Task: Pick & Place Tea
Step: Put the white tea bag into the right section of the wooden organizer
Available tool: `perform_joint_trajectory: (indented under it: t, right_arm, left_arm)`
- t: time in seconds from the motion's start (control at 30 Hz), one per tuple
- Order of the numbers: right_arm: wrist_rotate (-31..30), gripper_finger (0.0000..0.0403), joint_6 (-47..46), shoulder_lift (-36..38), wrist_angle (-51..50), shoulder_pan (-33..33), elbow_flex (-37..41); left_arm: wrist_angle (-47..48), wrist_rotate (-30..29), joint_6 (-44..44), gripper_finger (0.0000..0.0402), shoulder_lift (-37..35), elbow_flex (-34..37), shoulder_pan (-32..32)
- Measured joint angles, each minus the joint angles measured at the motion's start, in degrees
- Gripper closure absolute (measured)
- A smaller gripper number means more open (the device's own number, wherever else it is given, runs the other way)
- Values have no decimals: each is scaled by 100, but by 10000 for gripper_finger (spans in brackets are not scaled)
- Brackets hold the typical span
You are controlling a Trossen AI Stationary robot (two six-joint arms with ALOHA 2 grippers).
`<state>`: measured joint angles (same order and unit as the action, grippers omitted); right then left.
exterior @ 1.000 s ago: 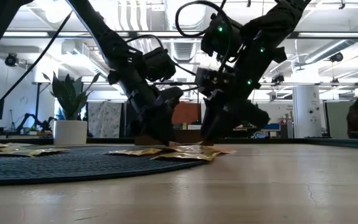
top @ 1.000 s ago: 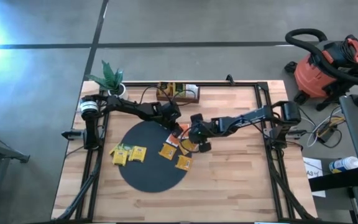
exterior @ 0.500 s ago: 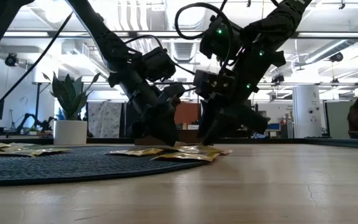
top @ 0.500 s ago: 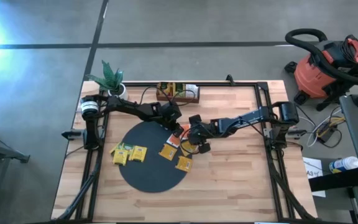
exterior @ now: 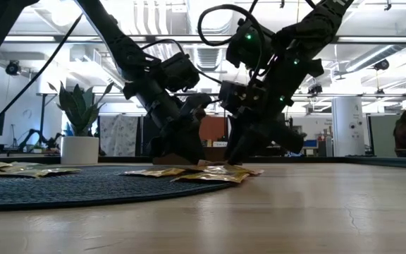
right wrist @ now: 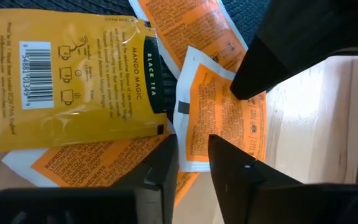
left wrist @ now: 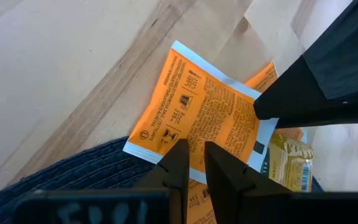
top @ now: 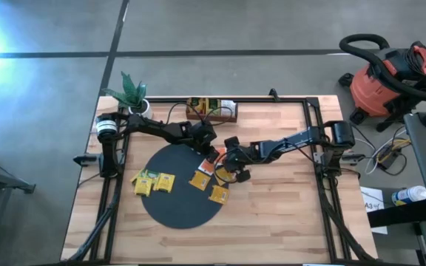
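Several orange tea packets [top: 210,163] lie overlapped at the far right rim of the black round mat [top: 172,210], partly on the wood. Both grippers meet over them. My left gripper [left wrist: 194,155] comes from the far left and is shut on one orange packet [left wrist: 197,118]. My right gripper [right wrist: 193,155] comes from the right and is closed on the opposite edge of what looks like the same packet [right wrist: 225,121]. A yellow packet [right wrist: 73,81] lies on top of the pile beside it. More yellow packets [top: 154,182] [top: 198,179] [top: 218,194] lie flat on the mat. My left gripper pinches the orange packet at its near white-trimmed edge [left wrist: 166,163] between two fingers, slanting down from the far left. The packet is held up over the mat's rim and the other packets. My right gripper has the packet's white edge [right wrist: 188,146] between its two fingers, slanting down from the right. The packet is held tilted above the pile.
A brown wooden compartment tray [top: 211,109] stands at the table's far edge, and a potted plant [top: 130,92] at the far left corner. Bare wood [top: 272,214] lies to the right of the mat. A red shop vacuum [top: 390,77] sits on the floor beyond the table.
My right gripper's fingers have drawn together on the orange packet's edge. Both arms have stayed where they were, and the packets have not shifted.
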<state>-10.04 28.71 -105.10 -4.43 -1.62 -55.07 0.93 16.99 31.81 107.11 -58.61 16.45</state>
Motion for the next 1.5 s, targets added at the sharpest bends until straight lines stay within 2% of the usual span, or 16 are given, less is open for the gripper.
perform_joint_trajectory:
  t: [0.37,0.53,0.7,0.9,1.03,1.2,1.33,1.5]
  right_arm:
    - [8,389,-4,0,-126,-5,0]
    - [111,394,-51,2,-122,-14,0]
    - [108,394,-614,196,-244,-37,-15]
    - [109,394,-1410,747,-425,-269,-76]
    - [265,394,-1589,1187,-534,-736,-79]
    - [1157,394,-1952,1612,-1025,-1791,-242]
    - [1686,394,-1410,1496,-1743,-2539,-902]
    - [2383,394,-940,836,-2283,-3126,-1937]
  left_arm:
    - [-6,55,4,355,0,0,-4]
    - [-11,57,4,355,0,-2,-4]
    - [9,36,-136,355,-139,-2,-4]
    - [-2,-667,-363,355,-830,-20,-2]
    - [24,-1184,-498,355,-1422,-20,0]
    - [108,-1518,-515,355,-1955,-20,0]
    - [116,-1595,-430,355,-2109,-20,0]
    - [168,-1638,-235,355,-2061,-17,-2]
